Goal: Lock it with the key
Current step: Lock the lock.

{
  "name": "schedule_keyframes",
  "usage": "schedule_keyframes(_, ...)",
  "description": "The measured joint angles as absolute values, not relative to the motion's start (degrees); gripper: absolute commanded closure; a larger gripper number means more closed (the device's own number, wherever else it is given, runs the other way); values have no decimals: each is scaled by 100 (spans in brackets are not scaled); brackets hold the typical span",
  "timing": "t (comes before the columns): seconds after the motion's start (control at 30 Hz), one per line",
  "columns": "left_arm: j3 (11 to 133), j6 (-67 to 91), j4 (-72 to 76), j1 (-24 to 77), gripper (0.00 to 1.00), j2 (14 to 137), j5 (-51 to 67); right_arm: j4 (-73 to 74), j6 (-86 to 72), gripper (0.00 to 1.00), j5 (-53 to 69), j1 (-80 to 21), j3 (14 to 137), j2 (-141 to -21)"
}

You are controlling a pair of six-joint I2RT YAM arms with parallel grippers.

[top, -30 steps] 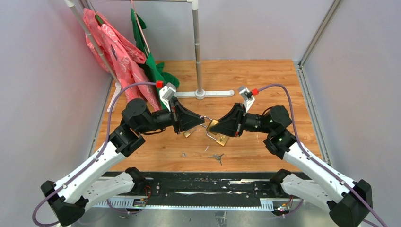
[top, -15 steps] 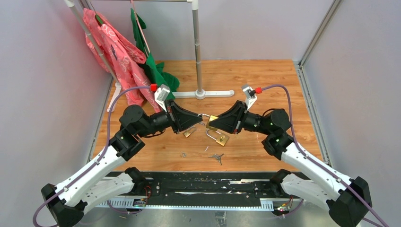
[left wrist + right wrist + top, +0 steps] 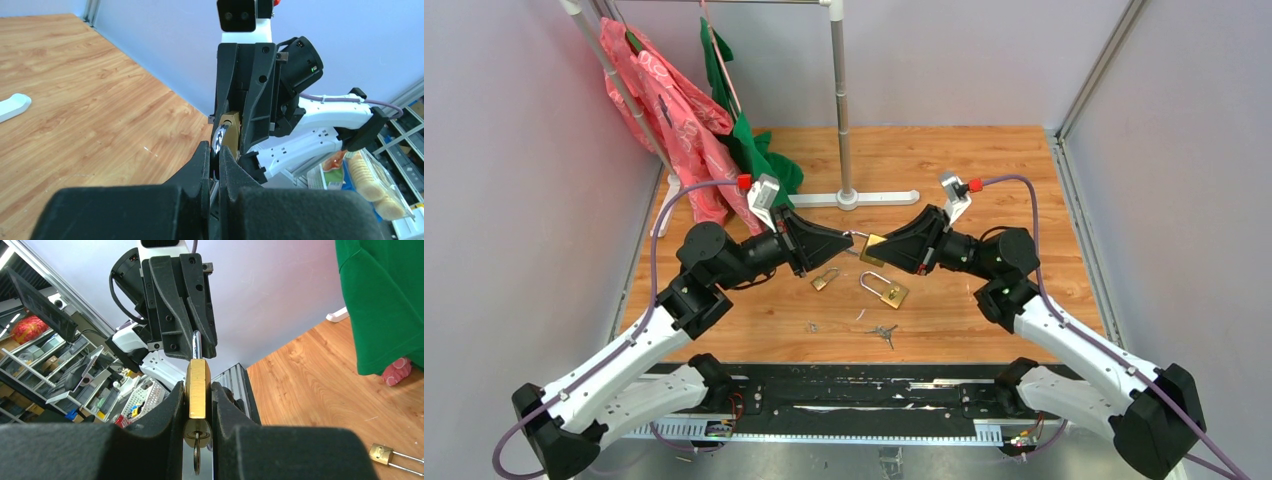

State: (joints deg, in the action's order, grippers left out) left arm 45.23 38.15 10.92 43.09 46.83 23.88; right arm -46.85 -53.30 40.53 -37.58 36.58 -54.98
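- Two grippers meet in mid-air above the wooden table (image 3: 984, 180), sharing one brass padlock (image 3: 198, 375).
- My right gripper (image 3: 198, 392) clamps the lock's body between partly parted fingers.
- My left gripper (image 3: 214, 161) is pinched nearly closed on the shackle (image 3: 197, 345).
- Its long axis runs gripper to gripper; the key (image 3: 196, 457) sits in the base, on the right gripper's side.

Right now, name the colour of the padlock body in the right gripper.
Padlock body: brass gold, clearest in the right wrist view.
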Motion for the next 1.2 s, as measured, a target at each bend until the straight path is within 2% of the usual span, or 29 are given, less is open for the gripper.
schedule_keyframes(0.9, 4674, 3680, 1887, 4827, 100, 5175, 1503, -5413, -5387, 100, 3879, -3601, 3730, -5760)
schedule_keyframes(0.93, 4698, 3645, 1844, 4829, 96, 5170, 1481, -5402, -5378, 100, 3876, -3601, 3739, -5763)
schedule_keyframes(1.0, 4827, 3520, 1559, 4842, 76, 5159, 1411, -5293, -5319, 100, 3872, -3601, 3756, -5736)
schedule_keyframes(1.1, 5076, 3308, 926, 4842, 54, 5113, 1481, -4869, -5179, 100, 3822, -3599, 3767, -5551)
schedule_keyframes(1.2, 5183, 3177, 204, 4703, 43, 5050, 1916, -4307, -5094, 100, 3647, -3500, 3653, -5299)
